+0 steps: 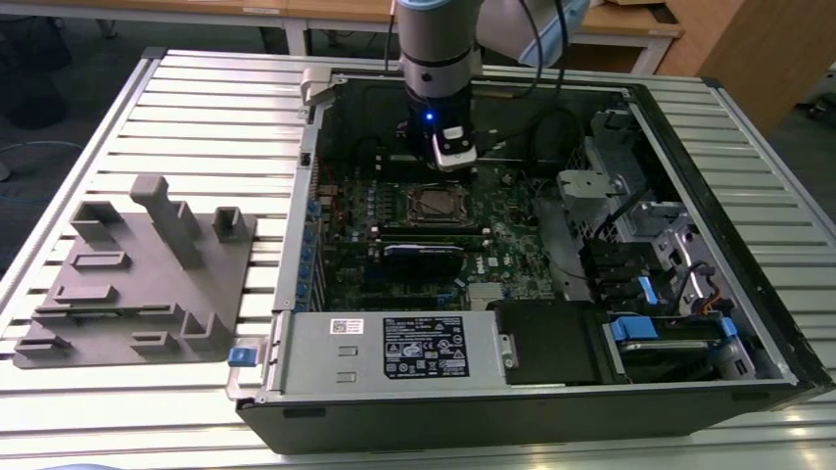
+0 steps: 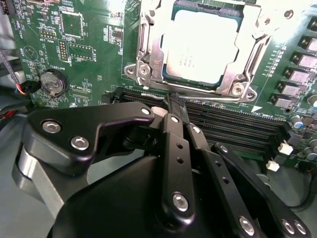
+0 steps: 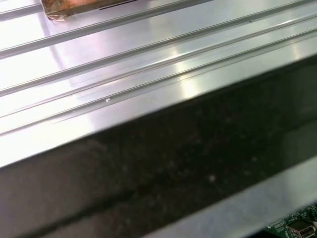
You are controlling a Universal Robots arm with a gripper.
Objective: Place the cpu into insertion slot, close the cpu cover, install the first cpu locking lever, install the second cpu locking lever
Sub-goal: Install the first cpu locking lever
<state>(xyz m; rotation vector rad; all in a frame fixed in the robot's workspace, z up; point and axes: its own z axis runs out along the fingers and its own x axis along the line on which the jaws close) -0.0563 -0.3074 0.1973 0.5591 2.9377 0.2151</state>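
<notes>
Inside the open computer case [image 1: 303, 196], we see the gripper [image 2: 176, 101], fingers pressed together, its tip at the locking lever [image 2: 213, 96], a thin rod running along the near edge of the insertion slot [image 2: 133, 69], parallel to the memory slots [image 2: 233, 124]. Just beyond, the cpu [image 2: 205, 44] sits in the slot, the cpu cover [image 2: 157, 52] lying flat around it.

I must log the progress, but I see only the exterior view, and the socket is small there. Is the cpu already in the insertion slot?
Observer: Yes. In the second wrist view the cpu sits flat in the insertion slot.
Operator: And the cpu cover?
Observer: The cpu cover lies closed around it.
Operator: Where are the fingers?
Observer: The fingers are shut, tips at the thin lever rod along the socket's edge.
</notes>
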